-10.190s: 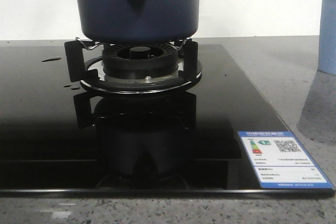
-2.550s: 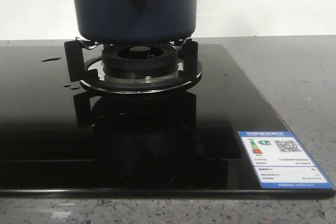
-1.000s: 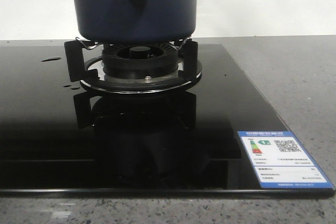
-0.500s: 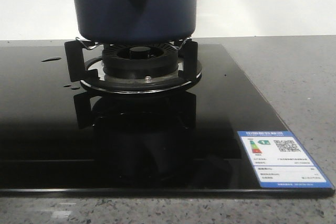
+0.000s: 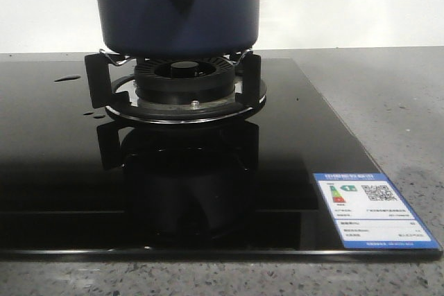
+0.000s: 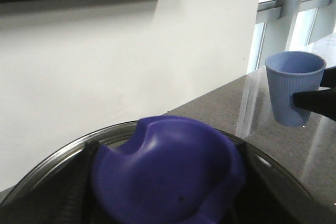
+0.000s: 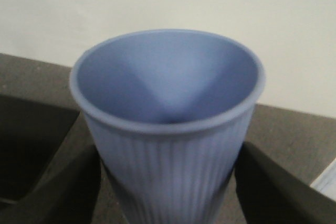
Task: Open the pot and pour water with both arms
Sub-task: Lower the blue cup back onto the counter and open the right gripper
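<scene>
Pot [image 5: 177, 8] on the burner [image 5: 184, 86] — left jaws grip its lid knob [image 6: 165, 174], right jaws clasp the cup [image 7: 167, 124].

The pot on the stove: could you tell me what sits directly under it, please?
The pot rests on the black pan-support prongs over the round burner, set on the glossy black cooktop. The pot's underside itself is hidden.

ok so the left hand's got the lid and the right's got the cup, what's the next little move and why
Probably carry the light blue cup in the right gripper down to the counter. The cup is upright and off to the side in the air. The left gripper is closed on the lid's purple knob, so the lid seems already dealt with.
</scene>
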### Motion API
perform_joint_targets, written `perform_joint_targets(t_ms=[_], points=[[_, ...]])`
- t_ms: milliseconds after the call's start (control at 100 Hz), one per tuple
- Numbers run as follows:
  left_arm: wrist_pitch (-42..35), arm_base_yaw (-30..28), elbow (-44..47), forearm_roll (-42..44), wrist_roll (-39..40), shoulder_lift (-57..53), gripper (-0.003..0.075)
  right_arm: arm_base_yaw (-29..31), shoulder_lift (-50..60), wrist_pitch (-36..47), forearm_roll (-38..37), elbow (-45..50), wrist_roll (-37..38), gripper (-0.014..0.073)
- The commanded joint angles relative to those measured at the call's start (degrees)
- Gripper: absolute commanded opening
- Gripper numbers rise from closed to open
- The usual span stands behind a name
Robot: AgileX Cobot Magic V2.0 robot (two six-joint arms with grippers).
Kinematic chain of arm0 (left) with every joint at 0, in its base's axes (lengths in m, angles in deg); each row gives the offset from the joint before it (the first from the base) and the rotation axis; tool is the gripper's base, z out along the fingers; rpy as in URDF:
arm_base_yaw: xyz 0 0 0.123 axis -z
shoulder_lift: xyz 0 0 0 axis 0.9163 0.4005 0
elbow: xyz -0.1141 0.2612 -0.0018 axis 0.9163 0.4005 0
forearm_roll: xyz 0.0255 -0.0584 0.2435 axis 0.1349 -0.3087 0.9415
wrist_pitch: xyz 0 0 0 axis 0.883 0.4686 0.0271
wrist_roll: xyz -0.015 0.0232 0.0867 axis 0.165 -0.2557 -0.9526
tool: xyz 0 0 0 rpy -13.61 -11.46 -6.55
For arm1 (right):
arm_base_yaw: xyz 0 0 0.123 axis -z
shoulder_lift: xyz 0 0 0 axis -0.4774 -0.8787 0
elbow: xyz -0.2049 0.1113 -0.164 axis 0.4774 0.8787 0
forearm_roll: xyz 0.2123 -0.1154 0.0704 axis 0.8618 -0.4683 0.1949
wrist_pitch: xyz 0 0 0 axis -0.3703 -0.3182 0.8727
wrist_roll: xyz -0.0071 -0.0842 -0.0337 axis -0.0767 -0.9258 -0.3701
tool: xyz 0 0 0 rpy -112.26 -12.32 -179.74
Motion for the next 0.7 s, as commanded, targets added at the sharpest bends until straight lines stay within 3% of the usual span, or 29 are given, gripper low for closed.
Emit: perform_joint_targets(t_ms=[0, 310, 540, 610, 690], points=[[-0.2, 1.51, -1.78, -4.41, 0.09, 0.11, 0.0285, 4.16, 2.36, 9.79, -1.44, 4.03, 1.4, 0.0277], [-0.08, 4.58, -1.78, -6.1, -4.33, 2.47, 0.0285, 14.8, 1.11, 27.7, -0.94, 14.01, 1.4, 0.0277], [-0.08, 4.58, -1.78, -7.31, -4.33, 2.47, 0.0285, 15.44, -1.9, 28.15, -0.94, 14.58, 1.4, 0.0283], [0.27, 4.58, -1.78, -7.31, -4.33, 2.47, 0.0285, 15.44, -2.13, 28.41, -0.94, 14.58, 1.4, 0.0323], [1.03, 4.58, -1.78, -7.31, -4.33, 2.47, 0.0285, 15.44, -2.13, 28.41, -0.94, 14.58, 1.4, 0.043]])
